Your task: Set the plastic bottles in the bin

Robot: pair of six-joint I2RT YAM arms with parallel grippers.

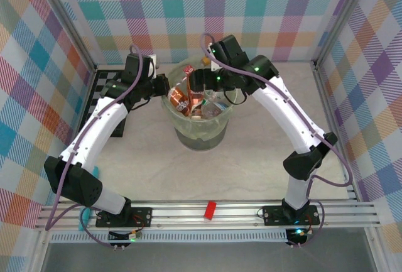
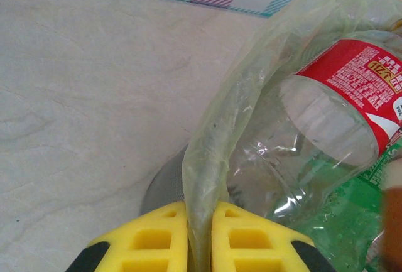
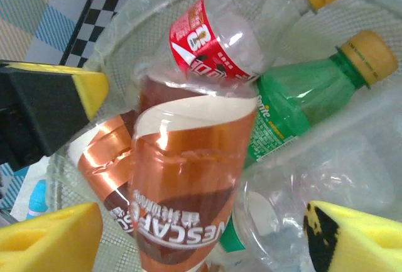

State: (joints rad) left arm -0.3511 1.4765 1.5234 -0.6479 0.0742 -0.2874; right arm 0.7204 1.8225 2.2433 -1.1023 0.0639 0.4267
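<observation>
So, left gripper (image 2: 200, 225) first. In its wrist view the two yellow pads are pinched together at the bottom of the frame, with a fold of the thin plastic liner (image 2: 251, 65) clamped between them. The film rises from the pads and arches over to the upper right. Just right of it lies a clear plastic bottle with a red label (image 2: 348, 77), base toward the camera, with green plastic under it in the lower right corner. The left half of that frame is the pale table top (image 2: 81, 96).

The right gripper (image 3: 201, 240) is spread wide, one yellow pad in each bottom corner of its wrist view. Between them, with a gap on either side, sits a brown bottle with a copper Nescafe label (image 3: 188, 184). Above that is the red-label bottle. To the right is a green Sprite bottle with a yellow cap (image 3: 301, 96), cap toward the upper right. A black-and-white chessboard (image 3: 107, 2) peeks in at the upper left.

From the top camera, the large round pale-green translucent bin (image 1: 201, 137) sits mid-frame with bottles piled inside. The left gripper is at its left rim and the right one is over the opening. A small red block (image 1: 210, 210) lies at bottom centre, between the arm bases.
</observation>
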